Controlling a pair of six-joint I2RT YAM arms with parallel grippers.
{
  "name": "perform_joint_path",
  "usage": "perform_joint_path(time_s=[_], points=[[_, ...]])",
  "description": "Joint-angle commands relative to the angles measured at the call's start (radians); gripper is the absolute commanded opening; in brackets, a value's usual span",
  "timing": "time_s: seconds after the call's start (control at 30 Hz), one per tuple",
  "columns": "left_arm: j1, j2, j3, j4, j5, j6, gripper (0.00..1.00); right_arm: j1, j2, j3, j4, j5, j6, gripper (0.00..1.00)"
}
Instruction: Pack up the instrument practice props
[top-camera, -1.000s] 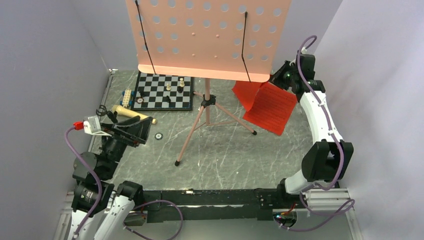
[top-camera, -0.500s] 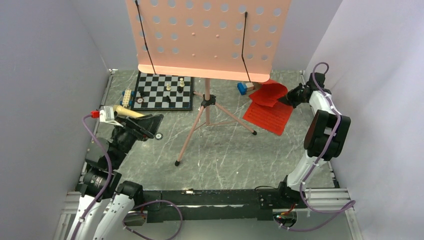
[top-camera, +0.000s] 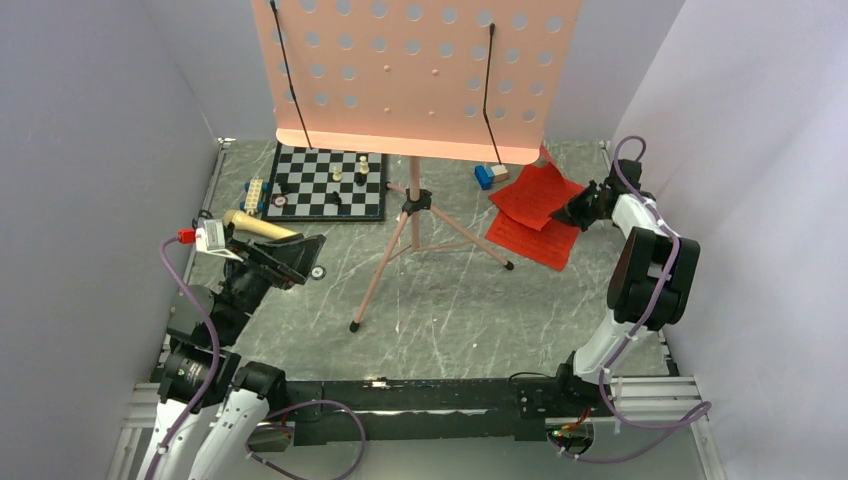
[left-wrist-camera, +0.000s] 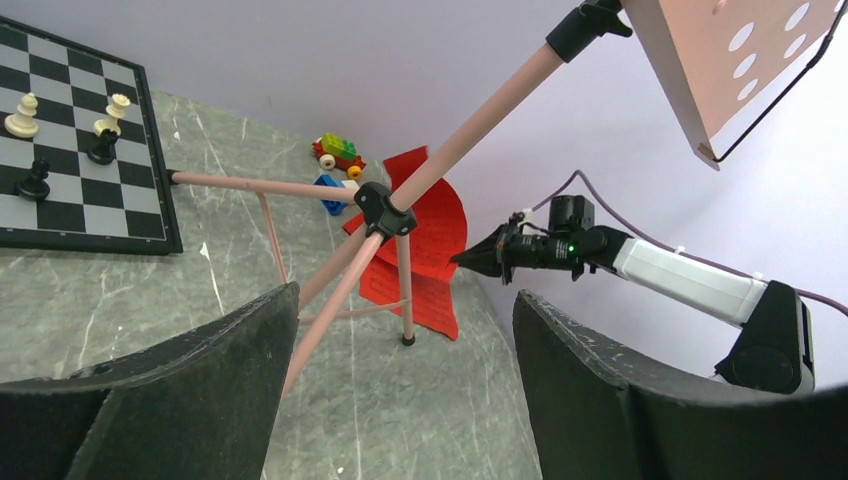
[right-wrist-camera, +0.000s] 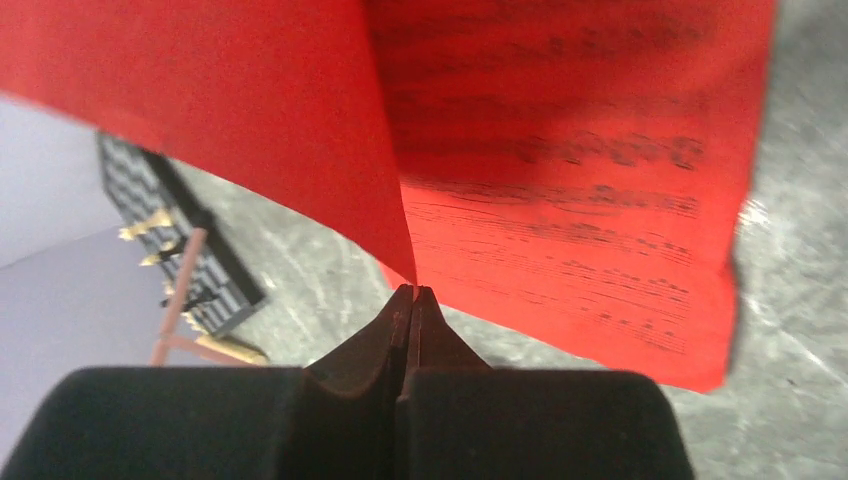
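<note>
Grey marbled table (top-camera: 450, 310) fills my overhead view, boxed in by pale lilac walls (top-camera: 90, 150) on three sides.

Biggest thing out there is the pink music stand (top-camera: 415, 70), upright on its tripod in the middle, its perforated desk spreading over the far half of the table; one leg reaches toward me, one runs right toward the paper, one goes back toward the far wall.

Next, the chessboard (top-camera: 325, 180), flat at far left, partly under the desk's lower edge.

Over to the right, the red pages (top-camera: 535, 215): one sheet lies flat on the table just right of the tripod foot; the other is lifted above it, curling upward. My right gripper (top-camera: 572, 212) comes in low from the right wall; on the wrist view its fingers (right-wrist-camera: 385, 345) are pressed together, and the raised sheet's edge runs straight into the tips, so it is pinching that sheet.

Left side now; my left gripper (top-camera: 300, 255) hangs above the table near the left edge, fingers spread wide, nothing between them.

Just behind it lies the cream microphone (top-camera: 255, 225), on its side, near the chessboard's near-left corner; I cannot make out its base.

Smaller bits; toy bricks (top-camera: 487, 175) sit behind the pages, more beside the chessboard's left edge; chess pieces (top-camera: 338, 175) stand on the chessboard.
</note>
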Motion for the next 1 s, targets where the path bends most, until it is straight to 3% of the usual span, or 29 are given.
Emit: perform_joint_path(time_s=[0.0,0.43,0.53,0.73,0.97], points=[[0.002,-0.020,-0.013,-0.003,0.002,-0.003,0.82,-0.021,0.017,-0.074,-0.005,0.053,-0.054,0.00],[0.002,-0.033,-0.047,-0.011,0.004,-0.010,0.82,-0.025,-0.003,-0.109,-0.009,0.099,-0.099,0.00],[0.002,-0.039,-0.056,-0.022,0.001,-0.007,0.83,-0.025,0.003,-0.108,-0.015,0.107,-0.108,0.15],[0.002,-0.039,-0.066,-0.031,0.004,-0.004,0.87,-0.025,-0.014,-0.086,-0.054,0.181,-0.105,0.56],[0.002,-0.038,-0.070,-0.047,-0.005,0.016,0.93,0.008,-0.119,-0.018,-0.103,0.264,-0.075,0.71]])
